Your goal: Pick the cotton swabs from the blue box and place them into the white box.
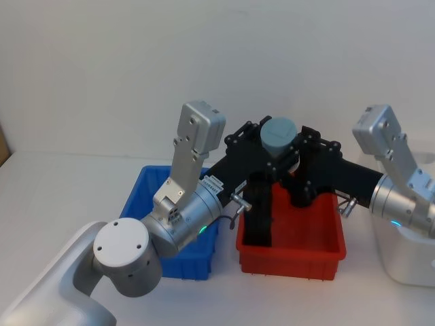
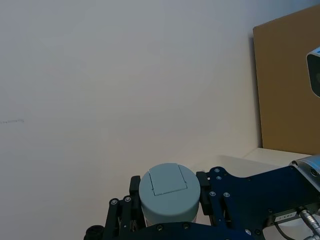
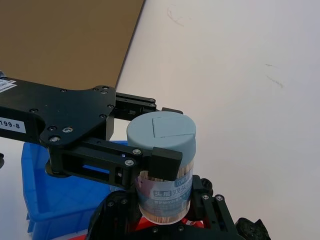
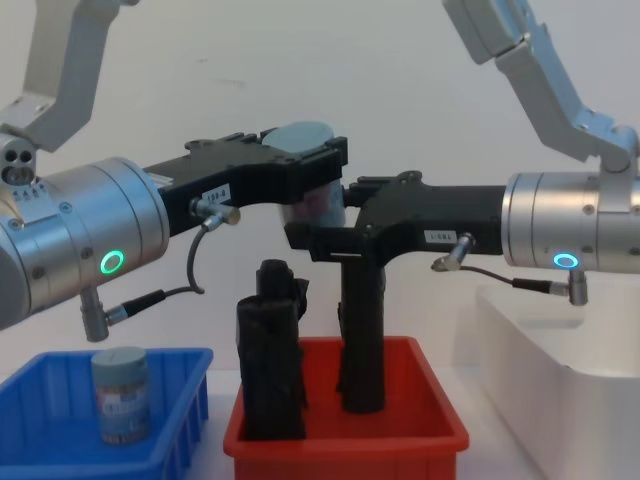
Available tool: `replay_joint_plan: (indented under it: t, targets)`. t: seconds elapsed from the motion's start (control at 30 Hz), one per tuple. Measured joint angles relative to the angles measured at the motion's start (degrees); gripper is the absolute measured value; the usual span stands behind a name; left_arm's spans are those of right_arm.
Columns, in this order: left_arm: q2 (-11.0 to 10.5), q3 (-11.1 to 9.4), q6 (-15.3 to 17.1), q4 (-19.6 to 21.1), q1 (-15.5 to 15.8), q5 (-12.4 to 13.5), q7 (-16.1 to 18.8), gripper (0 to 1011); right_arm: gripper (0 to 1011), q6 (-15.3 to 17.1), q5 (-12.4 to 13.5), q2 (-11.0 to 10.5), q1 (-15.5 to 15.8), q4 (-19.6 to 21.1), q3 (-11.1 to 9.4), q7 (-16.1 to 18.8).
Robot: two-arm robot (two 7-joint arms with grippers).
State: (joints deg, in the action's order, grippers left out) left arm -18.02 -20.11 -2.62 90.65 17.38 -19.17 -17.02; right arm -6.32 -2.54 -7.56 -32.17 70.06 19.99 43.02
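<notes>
Above the red bin [image 1: 292,255], both grippers pinch one swab tub [image 1: 279,136] (a handover). Next the left gripper [image 1: 262,144] should let go, so the right gripper [image 1: 299,146] can carry it to the white box [image 1: 408,261].

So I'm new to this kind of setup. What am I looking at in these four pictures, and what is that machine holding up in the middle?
This is a two-armed robot. One picture looks down from its head, one looks across from its chest, and two come from cameras on its wrists.

On the table, from the robot's left to right, stand a blue box, a red bin with tall black rolls in it, and a white box.

Raised above the red bin is a tub of cotton swabs with a grey-blue lid. Both arms meet there: the left end effector grips the tub near its lid, and the right end effector sits around its lower part, so this looks like a hand-over from one arm to the other. How firmly the right one grips is hard to tell.

Another tub stands in the blue box.
</notes>
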Motion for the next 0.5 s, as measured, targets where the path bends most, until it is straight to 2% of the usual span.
replay_joint_plan:
  t: [0.2,0.3,0.33,0.5]
  targets:
    - [0.0,0.0,0.0,-0.02,0.0,0.0,0.0,679,621,0.0,0.02,0.0,0.0,0.0,0.0,0.01]
    - [0.0,-0.02,0.03,-0.04,0.0,0.0,-0.02,765,621,-0.03,0.06,0.02,0.0,0.01,0.04,0.08]
    - [0.0,-0.02,0.03,-0.04,0.0,0.0,-0.02,821,621,-0.03,0.07,0.02,0.0,0.01,0.04,0.08]
    - [0.0,-0.02,0.03,-0.04,0.0,0.0,-0.02,940,621,-0.03,0.07,0.0,0.0,0.01,0.04,0.09]
